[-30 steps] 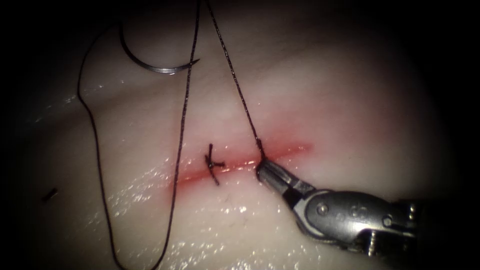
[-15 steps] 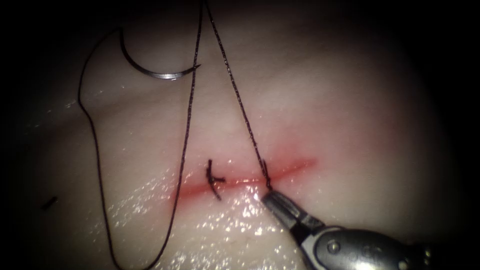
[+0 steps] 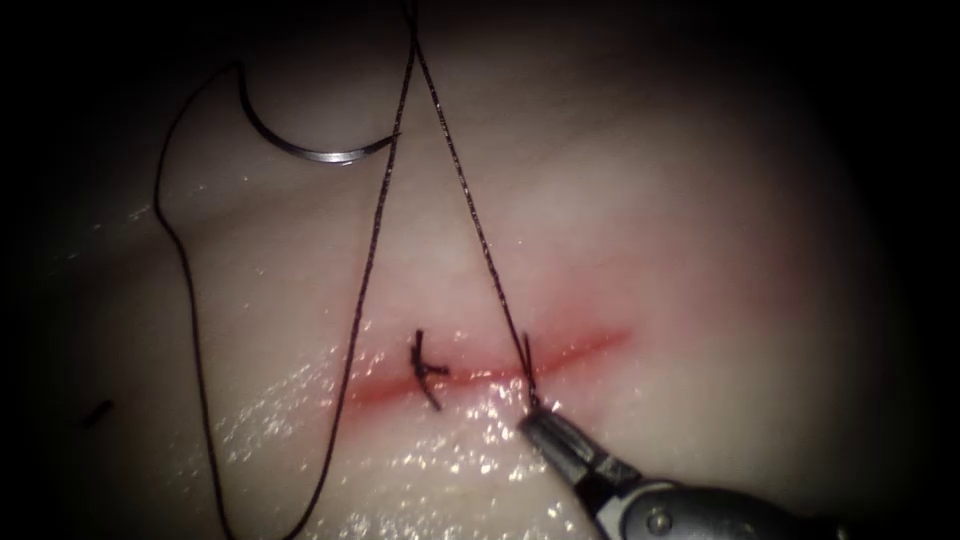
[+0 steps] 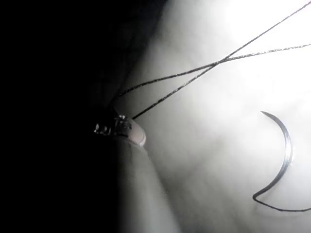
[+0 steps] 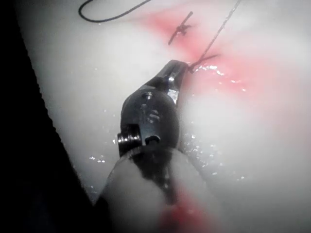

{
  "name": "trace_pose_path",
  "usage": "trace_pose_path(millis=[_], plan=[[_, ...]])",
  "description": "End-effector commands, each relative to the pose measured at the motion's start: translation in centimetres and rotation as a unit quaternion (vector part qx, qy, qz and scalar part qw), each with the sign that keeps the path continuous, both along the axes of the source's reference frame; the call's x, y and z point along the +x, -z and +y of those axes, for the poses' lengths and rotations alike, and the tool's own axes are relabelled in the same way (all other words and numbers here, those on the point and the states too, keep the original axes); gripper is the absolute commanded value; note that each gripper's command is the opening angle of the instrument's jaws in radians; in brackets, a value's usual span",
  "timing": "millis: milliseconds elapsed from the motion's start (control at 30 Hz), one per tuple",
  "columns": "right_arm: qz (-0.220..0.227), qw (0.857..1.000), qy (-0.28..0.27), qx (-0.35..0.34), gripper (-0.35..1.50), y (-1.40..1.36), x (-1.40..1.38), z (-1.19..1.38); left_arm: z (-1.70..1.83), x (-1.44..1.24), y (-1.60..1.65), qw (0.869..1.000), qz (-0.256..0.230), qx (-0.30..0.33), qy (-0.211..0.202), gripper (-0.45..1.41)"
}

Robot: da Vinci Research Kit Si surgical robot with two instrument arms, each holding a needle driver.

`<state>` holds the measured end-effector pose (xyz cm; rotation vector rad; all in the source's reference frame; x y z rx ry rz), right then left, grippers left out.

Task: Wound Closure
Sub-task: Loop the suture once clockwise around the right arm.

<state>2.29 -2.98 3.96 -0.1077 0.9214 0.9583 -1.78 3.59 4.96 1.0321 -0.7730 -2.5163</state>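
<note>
The curved needle (image 3: 310,152) lies free on the tissue (image 3: 700,250), up and left of the cut (image 3: 585,346), and is not in the tissue; neither tool holds it. Its thread (image 3: 190,300) loops down the left side and rises again to the picture's top. A second, taut strand (image 3: 480,230) runs from there down into the cut. My right tool (image 3: 530,420) is shut on the short thread end at the cut, on its near side. In the left wrist view both strands meet at my left tool (image 4: 119,127), which is shut on the thread, with the needle (image 4: 286,155) beyond.
A tied stitch (image 3: 428,368) with short ends crosses the cut left of the taut strand, also seen as stitch (image 5: 181,30). Red fluid stains the tissue along the cut. A small cut piece of thread (image 3: 98,412) lies far left.
My right tool has drawn back down and to the right from the cut with the short thread end. The cut and the tied stitch sit lower in the picture than before.
</note>
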Motion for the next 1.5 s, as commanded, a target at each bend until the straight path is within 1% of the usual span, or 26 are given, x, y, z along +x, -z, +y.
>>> trace_pose_path(millis=[33,133,333,467,533,567,600,633,700,733,767,800,833,900,1000,1033,1100,1133,1167,1233,1300,1367,1400,1500], plan=[[0.001,1.000,0.002,0.000,-0.35,-0.04,0.02,-0.06,0.11,-0.05,-0.04,1.000,0.001,-0.003,0.001,-0.45],[-0.009,1.000,0.008,0.004,-0.35,-0.09,-0.01,-0.15,0.21,-0.05,-0.04,1.000,0.004,-0.013,0.001,-0.45],[-0.012,1.000,0.008,0.006,-0.35,-0.08,0.01,-0.17,0.28,-0.09,-0.07,1.000,0.010,-0.018,0.004,-0.45],[0.001,1.000,-0.001,-0.002,-0.35,-0.03,0.01,-0.14,0.09,-0.16,-0.06,1.000,0.005,-0.027,0.003,-0.45],[0.009,1.000,-0.009,-0.012,-0.35,-0.01,-0.01,-0.11,-0.06,-0.19,-0.03,0.999,0.001,-0.033,-0.005,-0.45],[0.024,0.999,-0.020,-0.027,0.05,0.02,-0.03,-0.06,-0.20,-0.21,0.00,0.999,0.003,-0.033,-0.012,-0.45],[0.032,0.999,-0.031,-0.023,0.57,0.06,-0.04,0.02,-0.37,-0.23,0.06,1.000,-0.006,-0.022,-0.020,-0.45],[0.035,0.999,-0.030,-0.022,0.68,0.08,-0.04,0.06,-0.44,-0.23,0.09,0.999,-0.009,-0.019,-0.026,-0.45],[0.047,0.998,-0.030,-0.011,0.74,0.11,-0.06,0.16,-0.63,-0.25,0.18,0.999,-0.024,-0.006,-0.031,-0.45],[0.047,0.998,-0.030,-0.009,0.83,0.13,-0.07,0.21,-0.72,-0.26,0.23,0.999,-0.035,-0.001,-0.036,-0.45],[0.052,0.998,-0.034,0.001,0.93,0.14,-0.09,0.30,-0.93,-0.28,0.36,0.997,-0.059,0.009,-0.048,-0.45],[0.056,0.998,-0.036,0.007,0.93,0.14,-0.10,0.33,-1.02,-0.29,0.41,0.996,-0.067,0.013,-0.050,-0.45],[0.062,0.997,-0.033,0.012,0.94,0.14,-0.14,0.41,-1.21,-0.29,0.56,0.994,-0.092,0.023,-0.059,-0.45],[0.069,0.997,-0.025,0.015,0.99,0.12,-0.16,0.48,-1.36,-0.28,0.69,0.991,-0.113,0.035,-0.063,-0.45],[0.080,0.997,-0.010,0.019,1.15,0.07,-0.14,0.54,-1.49,-0.24,0.85,0.987,-0.134,0.047,-0.070,-0.45],[0.082,0.996,0.003,0.026,1.25,0.01,-0.11,0.56,-1.51,-0.21,0.92,0.986,-0.140,0.049,-0.074,-0.45],[0.086,0.996,0.009,0.029,1.26,-0.04,-0.10,0.58,-1.50,-0.17,0.96,0.986,-0.138,0.054,-0.075,-0.45],[0.090,0.995,0.011,0.031,1.21,-0.06,-0.10,0.60,-1.49,-0.15,0.97,0.986,-0.138,0.053,-0.073,-0.45],[0.099,0.994,0.013,0.036,0.99,-0.11,-0.11,0.62,-1.48,-0.10,0.99,0.986,-0.142,0.051,-0.070,-0.45],[0.098,0.994,0.014,0.036,0.93,-0.16,-0.12,0.67,-1.49,-0.05,1.02,0.985,-0.147,0.053,-0.068,-0.45],[0.085,0.995,0.008,0.050,0.79,-0.21,-0.14,0.70,-1.51,-0.02,1.04,0.985,-0.151,0.057,-0.066,-0.45],[0.077,0.995,0.001,0.070,0.73,-0.24,-0.13,0.71,-1.52,-0.01,1.05,0.984,-0.151,0.060,-0.065,-0.45],[0.076,0.993,-0.006,0.086,0.73,-0.26,-0.11,0.72,-1.52,0.01,1.07,0.984,-0.154,0.063,-0.064,-0.45],[0.083,0.991,-0.021,0.104,0.74,-0.28,-0.08,0.72,-1.52,0.03,1.14,0.983,-0.164,0.063,-0.060,-0.45]])
